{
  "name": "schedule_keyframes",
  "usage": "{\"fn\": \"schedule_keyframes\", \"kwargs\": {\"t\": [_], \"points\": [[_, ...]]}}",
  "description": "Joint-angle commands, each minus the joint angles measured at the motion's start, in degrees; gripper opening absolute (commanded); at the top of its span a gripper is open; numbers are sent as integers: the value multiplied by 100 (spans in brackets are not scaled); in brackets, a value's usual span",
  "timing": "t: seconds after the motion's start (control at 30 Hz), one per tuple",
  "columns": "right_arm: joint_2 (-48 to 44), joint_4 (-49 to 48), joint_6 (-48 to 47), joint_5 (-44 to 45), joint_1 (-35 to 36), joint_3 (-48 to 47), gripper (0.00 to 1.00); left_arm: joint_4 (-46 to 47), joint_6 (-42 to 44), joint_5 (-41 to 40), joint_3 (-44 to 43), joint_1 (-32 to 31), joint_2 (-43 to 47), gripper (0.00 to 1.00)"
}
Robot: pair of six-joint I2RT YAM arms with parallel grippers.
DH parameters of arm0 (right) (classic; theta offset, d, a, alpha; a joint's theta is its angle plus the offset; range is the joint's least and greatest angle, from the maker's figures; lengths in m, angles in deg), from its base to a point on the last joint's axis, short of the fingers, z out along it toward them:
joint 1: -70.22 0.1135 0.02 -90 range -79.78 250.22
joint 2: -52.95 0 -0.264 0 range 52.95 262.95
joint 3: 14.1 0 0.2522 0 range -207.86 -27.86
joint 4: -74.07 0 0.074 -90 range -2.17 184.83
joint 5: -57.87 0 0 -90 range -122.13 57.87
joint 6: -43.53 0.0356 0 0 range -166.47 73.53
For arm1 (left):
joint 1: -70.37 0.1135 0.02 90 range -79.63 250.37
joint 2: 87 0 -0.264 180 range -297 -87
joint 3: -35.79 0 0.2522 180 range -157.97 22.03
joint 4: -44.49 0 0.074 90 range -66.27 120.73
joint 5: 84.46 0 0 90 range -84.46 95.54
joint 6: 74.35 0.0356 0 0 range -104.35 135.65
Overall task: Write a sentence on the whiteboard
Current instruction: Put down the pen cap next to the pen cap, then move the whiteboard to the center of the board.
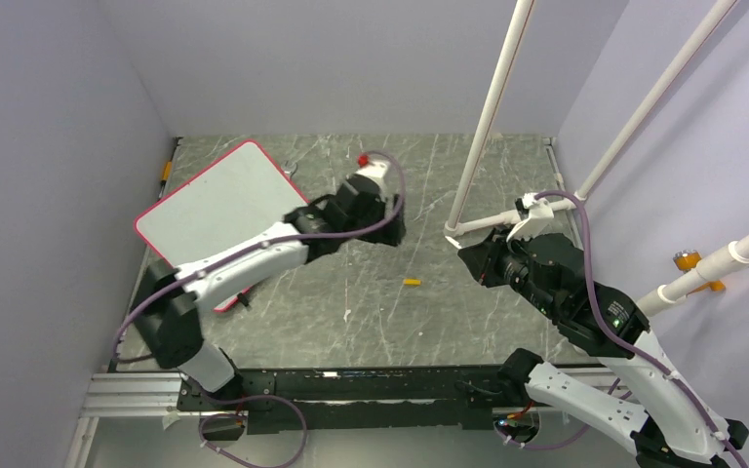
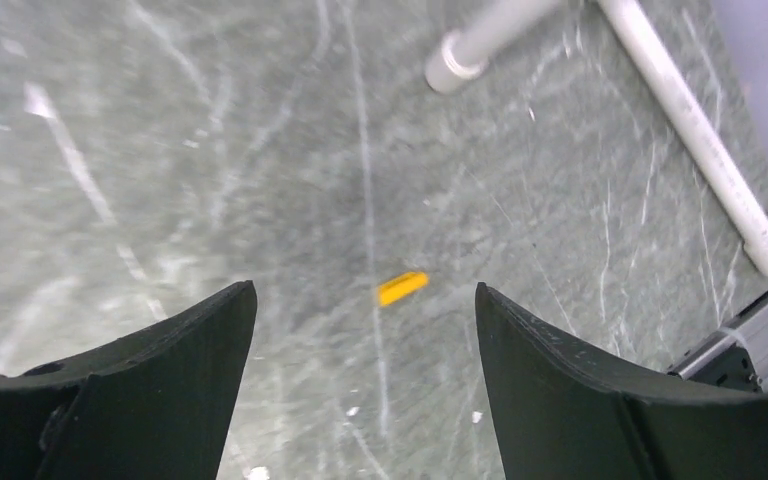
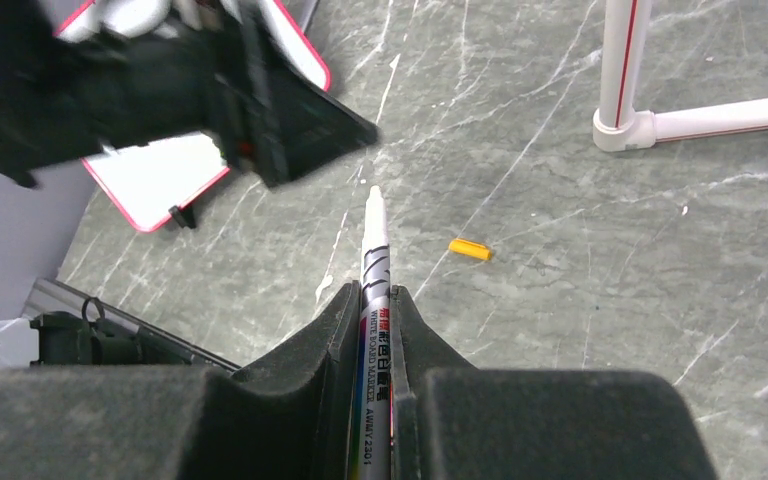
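Observation:
The whiteboard (image 1: 216, 203) lies flat at the far left of the table, with a red-pink frame. Its visible face is blank and no sentence shows on it. My left arm hides its near right corner. It also shows in the right wrist view (image 3: 155, 175). My left gripper (image 1: 393, 226) is open and empty, held above the table right of the board. In its wrist view the left gripper (image 2: 365, 288) has its jaws wide apart. My right gripper (image 1: 465, 255) is shut on a white whiteboard marker (image 3: 373, 225), whose tip points toward the left gripper (image 3: 295, 120).
A small orange marker cap (image 1: 411, 283) lies on the grey marble table between the arms; it shows in both wrist views (image 2: 402, 288) (image 3: 469, 249). White PVC pipes (image 1: 492, 107) stand at the right, with a foot (image 3: 620, 125) on the table. Pale lavender walls surround the table.

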Motion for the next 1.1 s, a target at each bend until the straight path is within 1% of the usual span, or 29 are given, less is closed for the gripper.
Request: {"fn": "schedule_keyframes", "kwargs": {"t": [0.0, 0.1, 0.2, 0.3, 0.43, 0.57, 0.67, 0.7, 0.9, 1.07], "points": [[52, -89, -130, 44, -5, -244, 0, -591, 491, -24, 194, 753, 1121, 84], [82, -165, -119, -40, -13, -208, 0, -872, 761, 21, 341, 1389, 1703, 86], [100, -251, -88, -114, -14, -159, 0, -1201, 1055, 43, 384, 2064, 2088, 87], [140, -282, -79, -185, -9, -132, 0, -1493, 1299, 142, 278, 2761, 2275, 87], [183, -274, -94, -214, -8, -126, 0, -1627, 1573, 331, 111, 3485, 2405, 90], [215, -256, -92, -241, -6, -119, 0, -1798, 1726, 587, -202, 4180, 2307, 92], [225, -256, -86, -250, -10, -94, 0, -1875, 1774, 651, -386, 4624, 2220, 99], [225, -256, -78, -250, -1, -87, 0, -1845, 1806, 682, -420, 4755, 2209, 99], [267, -311, -77, -252, -11, 0, 0, -2014, 1802, 856, -794, 5762, 1847, 99], [315, -401, -95, -274, -8, 68, 0, -2154, 1721, 1224, -1115, 6392, 1409, 99]]}}
